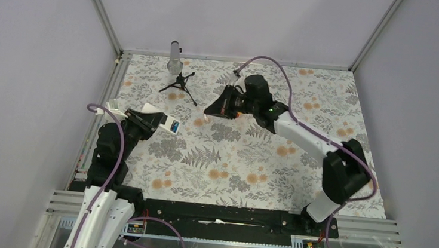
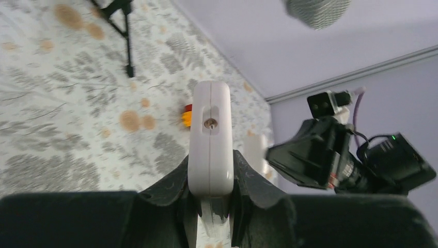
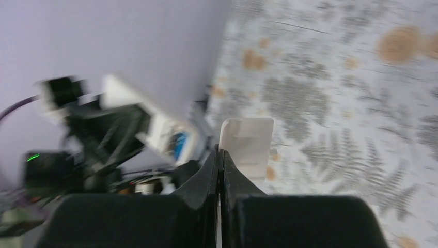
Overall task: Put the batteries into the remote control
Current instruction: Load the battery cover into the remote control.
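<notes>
At the left middle of the top view, the left gripper [image 1: 156, 121] clamps the remote control [image 1: 168, 124] between its fingers, the free end pointing toward the frame's centre. From the left wrist the handset shows edge-on, white, standing up between the black fingers [image 2: 253, 181]. A blue battery [image 3: 179, 145] sits in its open compartment, seen blurred at left centre of the right wrist view; the dark battery I cannot make out. Just right of the remote, above the frame's centre, the right gripper [image 1: 209, 112] has its jaws pressed together on a small flat white cover [image 3: 247, 142], which sticks out beyond the fingertips. A black tripod [image 1: 179, 86] stands on the floral table [image 1: 249, 162] toward the upper left.
</notes>
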